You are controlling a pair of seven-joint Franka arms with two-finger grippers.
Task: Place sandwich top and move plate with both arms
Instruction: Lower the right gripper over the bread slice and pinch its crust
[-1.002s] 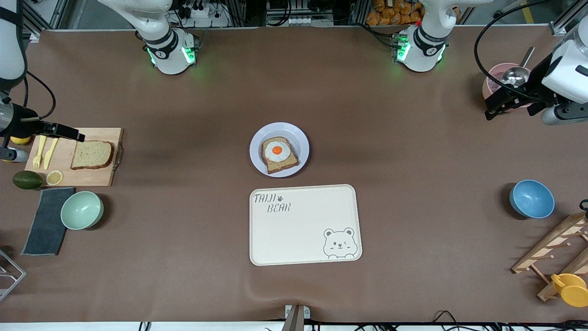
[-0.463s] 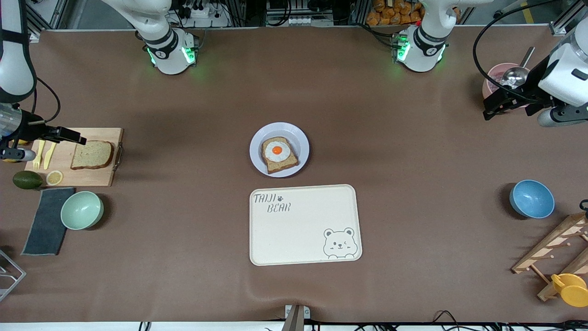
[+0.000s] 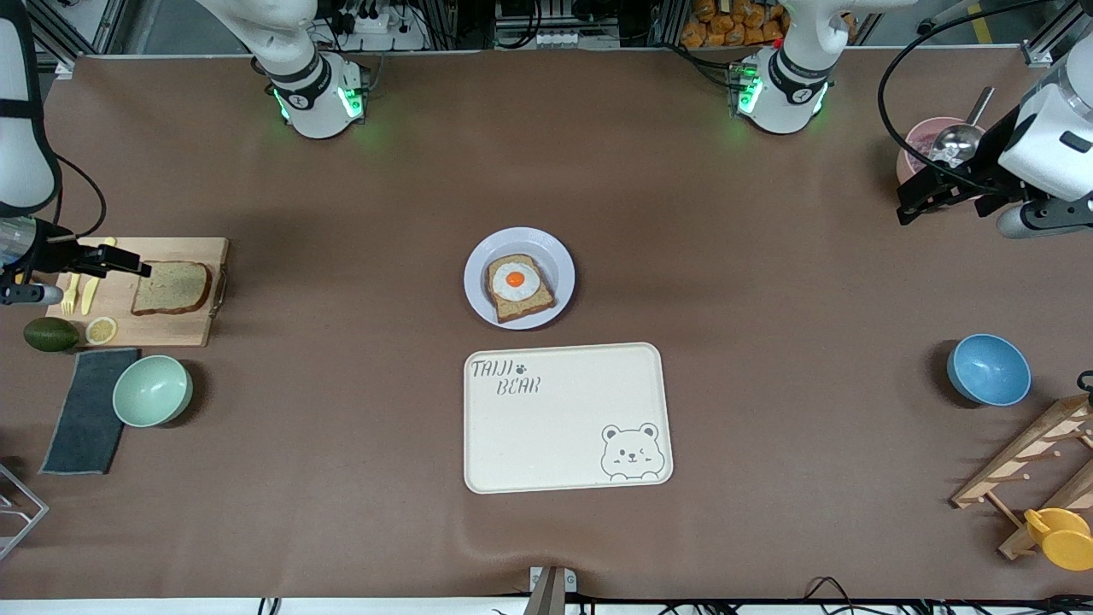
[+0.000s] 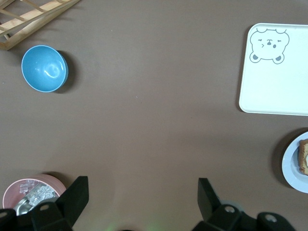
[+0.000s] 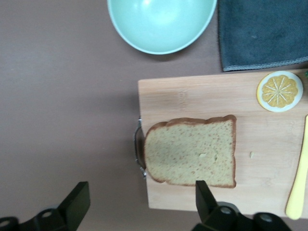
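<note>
Right gripper (image 3: 128,263) shifted over the board — open, like left gripper (image 3: 912,207); one sandwich top (image 3: 172,288).

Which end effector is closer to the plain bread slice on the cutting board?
Right end effector: over the board beside the bread slice. Left end effector: near the pink bowl.

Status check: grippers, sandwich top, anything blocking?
Right gripper open over cutting board; left gripper open, waiting. Sandwich top untouched on board. Nothing blocking.

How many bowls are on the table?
3. A green bowl beside the dark cloth, a blue bowl near the wooden rack, and a pink bowl holding a ladle, partly hidden by the left arm.
</note>
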